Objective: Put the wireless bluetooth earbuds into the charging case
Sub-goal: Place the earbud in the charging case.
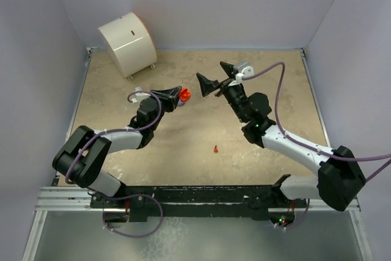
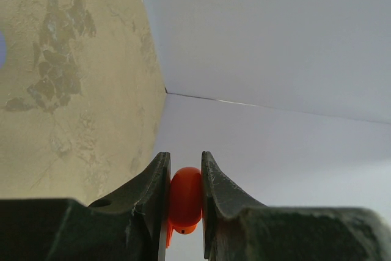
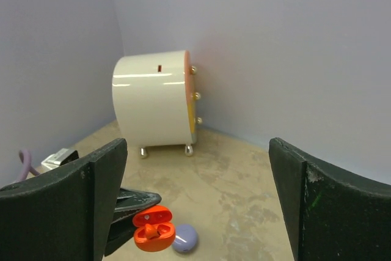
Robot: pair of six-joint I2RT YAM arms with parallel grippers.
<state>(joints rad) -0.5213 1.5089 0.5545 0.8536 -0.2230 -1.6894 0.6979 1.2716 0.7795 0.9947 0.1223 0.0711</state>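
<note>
My left gripper is shut on the red-orange charging case and holds it above the table. In the left wrist view the case is pinched between the two fingers of the left gripper. In the right wrist view the case has its lid open, and one red-orange earbud sits inside. Another red-orange earbud lies on the table nearer the arm bases. My right gripper is wide open and empty, just right of the case and facing it.
A closed lilac round case lies on the table beside the held case. A white drum-shaped box on small feet stands in the far left corner. Walls enclose the table on three sides.
</note>
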